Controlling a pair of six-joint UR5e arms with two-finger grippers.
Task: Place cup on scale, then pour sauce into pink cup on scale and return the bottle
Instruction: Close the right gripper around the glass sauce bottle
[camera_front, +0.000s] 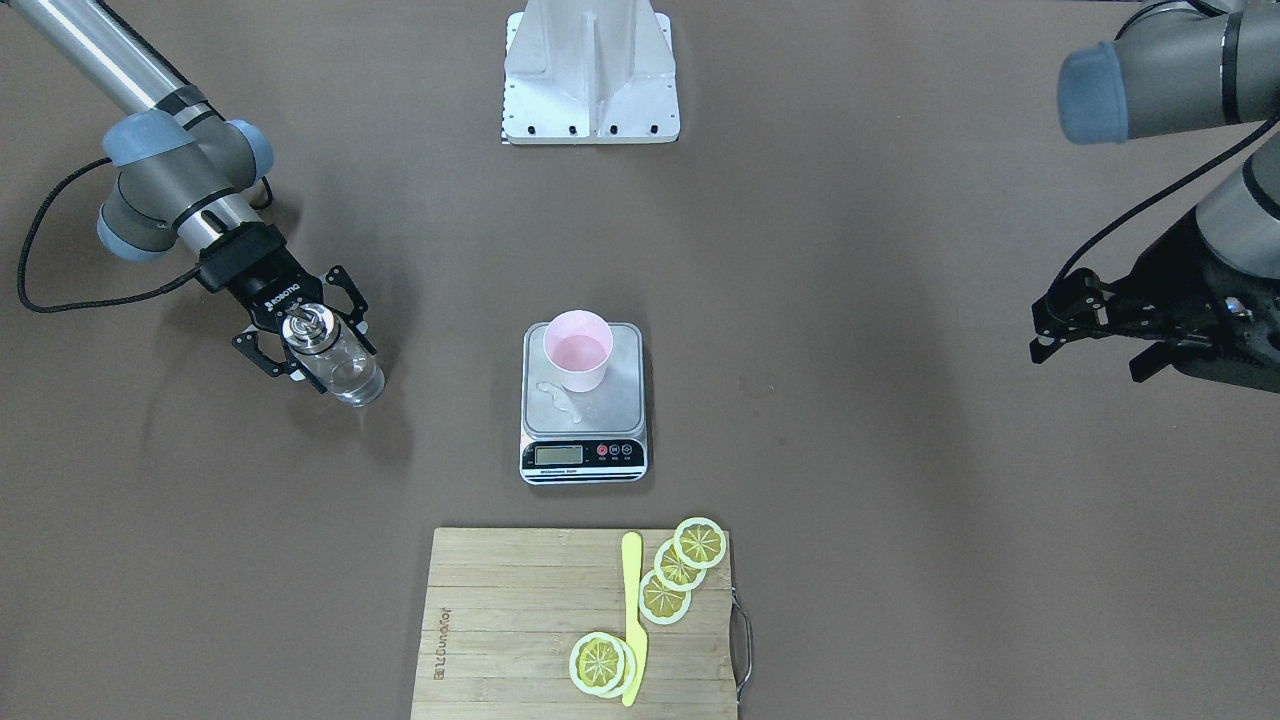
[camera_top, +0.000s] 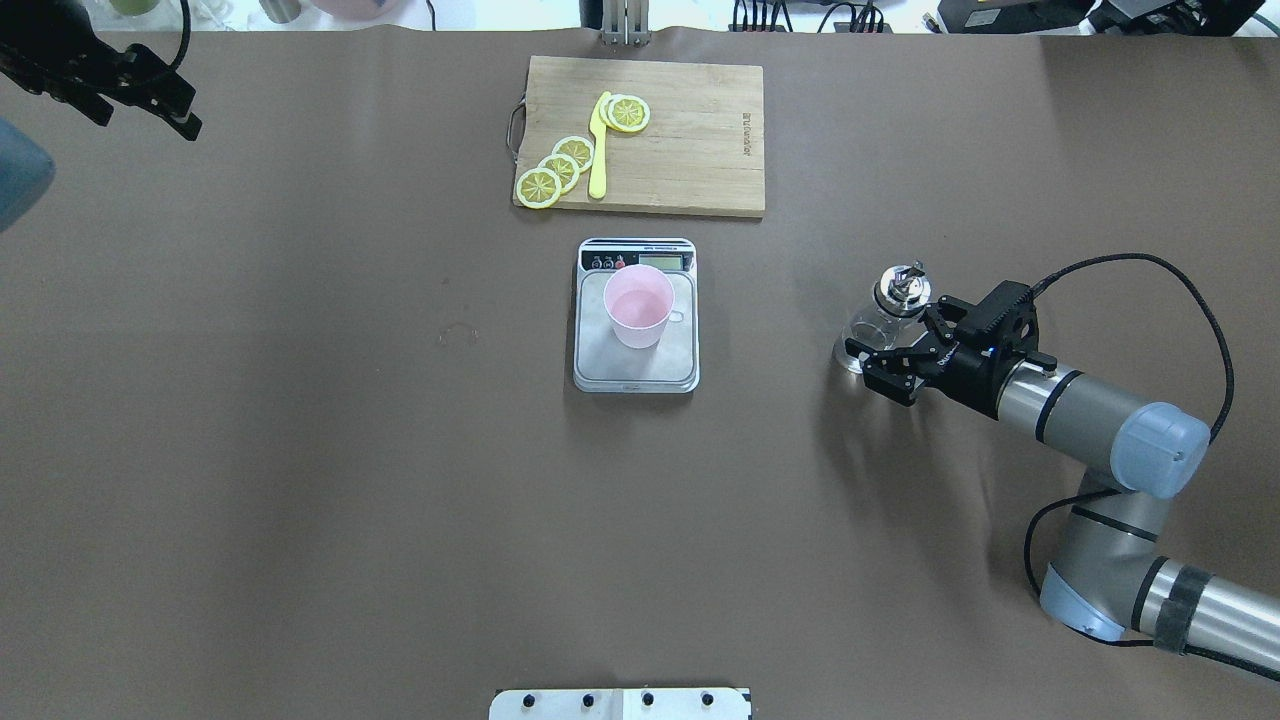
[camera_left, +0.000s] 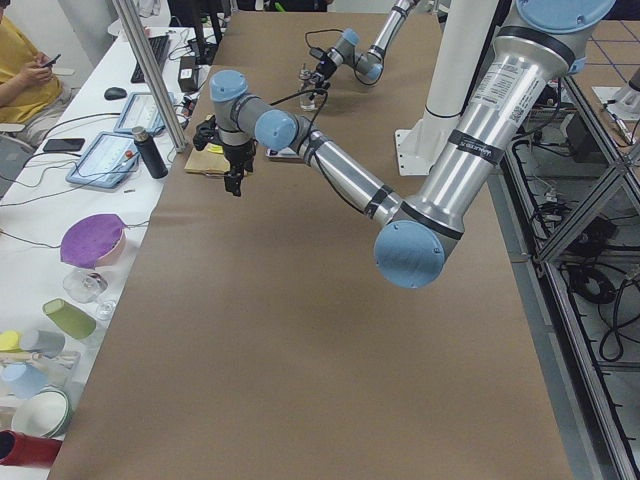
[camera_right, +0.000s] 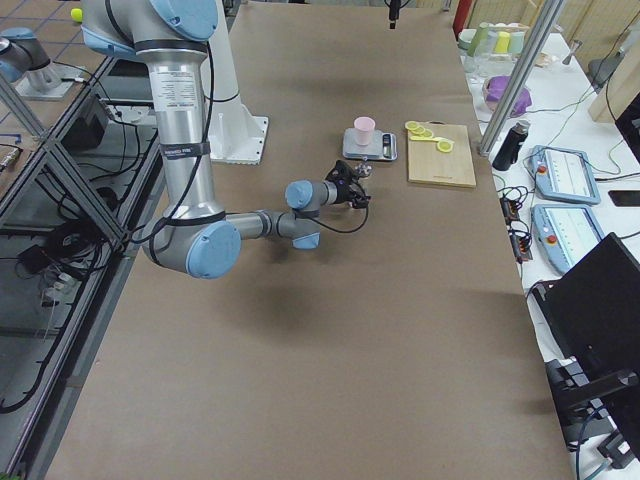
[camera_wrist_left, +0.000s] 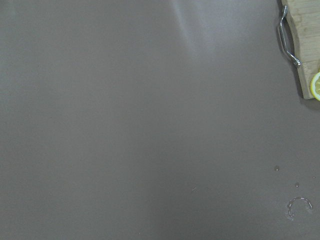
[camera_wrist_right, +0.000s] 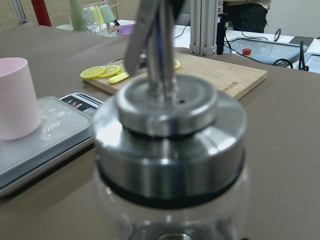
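The pink cup stands upright on the steel scale, towards the platform's back. It also shows in the overhead view. A small clear puddle lies on the platform beside it. My right gripper holds the clear glass bottle upright, low over the table and well off to the scale's side. Its fingers sit on either side of the glass body. The metal pourer cap fills the right wrist view. My left gripper is open and empty, raised near the far table end.
A wooden cutting board with lemon slices and a yellow knife lies beyond the scale. The robot's white base is at the near edge. Its metal handle shows in the left wrist view.
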